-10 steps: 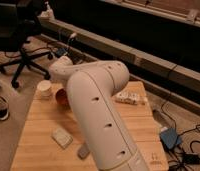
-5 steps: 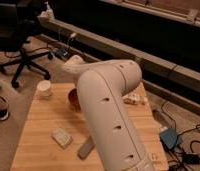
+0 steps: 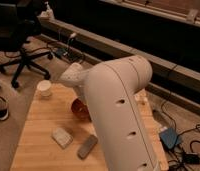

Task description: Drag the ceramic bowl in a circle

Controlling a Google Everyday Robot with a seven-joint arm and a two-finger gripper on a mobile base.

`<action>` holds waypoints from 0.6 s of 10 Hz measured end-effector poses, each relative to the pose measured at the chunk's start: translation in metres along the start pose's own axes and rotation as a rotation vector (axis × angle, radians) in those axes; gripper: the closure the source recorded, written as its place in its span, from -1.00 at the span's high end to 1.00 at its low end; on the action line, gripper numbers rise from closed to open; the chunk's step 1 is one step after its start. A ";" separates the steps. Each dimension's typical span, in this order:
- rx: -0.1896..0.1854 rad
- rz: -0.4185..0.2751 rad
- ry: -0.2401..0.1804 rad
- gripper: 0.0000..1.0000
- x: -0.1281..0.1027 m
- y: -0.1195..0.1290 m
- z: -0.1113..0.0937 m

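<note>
Scene: the wooden surface (image 3: 38, 125) is occupying the lower left of the camera view. The robot's white arm (image 3: 120, 115) is filling the near right and reaching over it toward the far left.

Ceramic bowl (image 3: 79, 108): it is sitting on the surface near the middle, right against the left edge of the arm's big link. Only its left part is showing, a glossy red-orange wall. The rest is lying hidden behind the arm. The bowl is round, so it is offering no long axis and no pointing direction. Whether it is sitting level or tilted cannot be told.

End effector: it is lying out of sight behind the arm, somewhere by the bowl and below the pale wrist section (image 3: 73, 75). Its fingers are pressed together. Whether they are pinching the bowl's rim cannot be told.

Other items on the surface:
- The white cup (image 3: 44, 88) is standing upright at the far left corner, apart from the bowl.
- A pale block (image 3: 62, 136) is lying near-left of the bowl.
- A flat grey object (image 3: 87, 146) is lying just right of the block, slanted.

Surroundings: an office chair (image 3: 24, 52) is standing on the floor at far left. A blue box (image 3: 169, 137) with cables is lying on the floor at right.
</note>
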 end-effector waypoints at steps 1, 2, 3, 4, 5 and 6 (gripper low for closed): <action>-0.002 -0.062 0.009 -1.00 0.012 0.019 -0.001; -0.002 -0.127 0.016 -1.00 0.023 0.038 -0.003; -0.010 -0.207 0.016 -1.00 0.032 0.064 -0.008; -0.029 -0.272 0.000 -1.00 0.033 0.090 -0.018; -0.052 -0.337 -0.027 -1.00 0.029 0.118 -0.030; -0.072 -0.392 -0.062 -1.00 0.020 0.146 -0.045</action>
